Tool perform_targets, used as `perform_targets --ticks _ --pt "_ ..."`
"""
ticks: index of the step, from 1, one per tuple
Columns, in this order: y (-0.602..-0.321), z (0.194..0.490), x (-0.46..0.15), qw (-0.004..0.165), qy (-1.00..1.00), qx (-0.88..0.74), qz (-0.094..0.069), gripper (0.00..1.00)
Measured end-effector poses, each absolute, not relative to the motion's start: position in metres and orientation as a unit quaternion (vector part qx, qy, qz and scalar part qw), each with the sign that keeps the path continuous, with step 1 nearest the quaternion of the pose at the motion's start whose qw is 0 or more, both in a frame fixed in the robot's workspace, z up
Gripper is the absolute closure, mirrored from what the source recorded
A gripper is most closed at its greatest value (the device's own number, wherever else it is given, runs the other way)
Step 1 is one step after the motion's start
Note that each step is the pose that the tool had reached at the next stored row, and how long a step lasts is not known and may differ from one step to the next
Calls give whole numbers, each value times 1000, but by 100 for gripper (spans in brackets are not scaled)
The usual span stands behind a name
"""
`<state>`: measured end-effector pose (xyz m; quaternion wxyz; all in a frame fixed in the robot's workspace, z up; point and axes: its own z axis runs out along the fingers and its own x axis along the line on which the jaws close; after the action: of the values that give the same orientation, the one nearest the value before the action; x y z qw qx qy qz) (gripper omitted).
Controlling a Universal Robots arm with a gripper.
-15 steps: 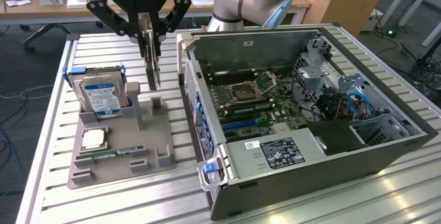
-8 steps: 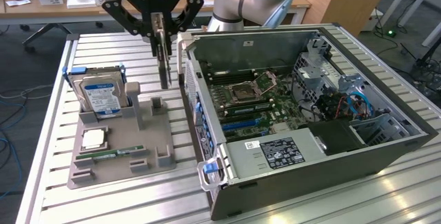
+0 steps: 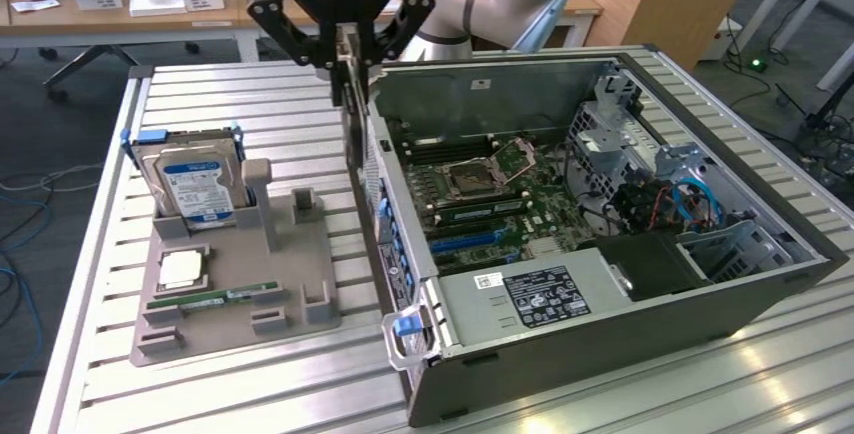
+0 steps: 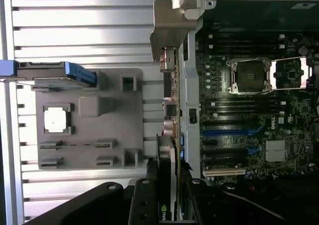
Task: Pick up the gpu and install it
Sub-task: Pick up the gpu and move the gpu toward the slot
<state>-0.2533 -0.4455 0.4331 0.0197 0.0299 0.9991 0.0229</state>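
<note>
My fingers [image 3: 350, 59] [image 4: 168, 168] are part-closed and clamped on the gpu [image 3: 351, 114] [image 4: 167, 148], one on each face. Firm pinch, card not slipping as far as I can see.

The gpu hangs on edge below me, upright, silver bracket [image 4: 172, 28] at the end away from my grip. It's in the air, just at the case [image 3: 601, 334] [image 4: 192, 85] wall on the exterior view's left, between the tray [image 3: 307, 264] [image 4: 84, 150] and the motherboard [image 3: 494, 194] [image 4: 259, 110]. Can't tell if the card touches that wall. It's not in a slot: the blue and white slots [image 4: 229, 133] on the board are bare and off to one side of the card.

The case lies on its side on the table [image 3: 200, 384] [image 4: 75, 26], open face up, CPU socket [image 3: 487, 169] [image 4: 249, 75] exposed.

The tray sits on the table at the exterior view's left, near the case but apart from it. On it:
- hard drive [image 3: 194, 189] [image 4: 50, 70], blue label, standing in its far holder
- CPU [image 3: 183, 269] [image 4: 55, 119], flat in its pocket
- memory stick [image 3: 220, 297], lying along the near side

The upright posts at the tray's right side hold nothing.
</note>
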Motion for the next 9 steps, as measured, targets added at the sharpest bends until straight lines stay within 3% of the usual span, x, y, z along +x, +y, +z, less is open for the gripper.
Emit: perform_targets --ticks 9 --pt "-445 433 -217 20 999 30 23 73"
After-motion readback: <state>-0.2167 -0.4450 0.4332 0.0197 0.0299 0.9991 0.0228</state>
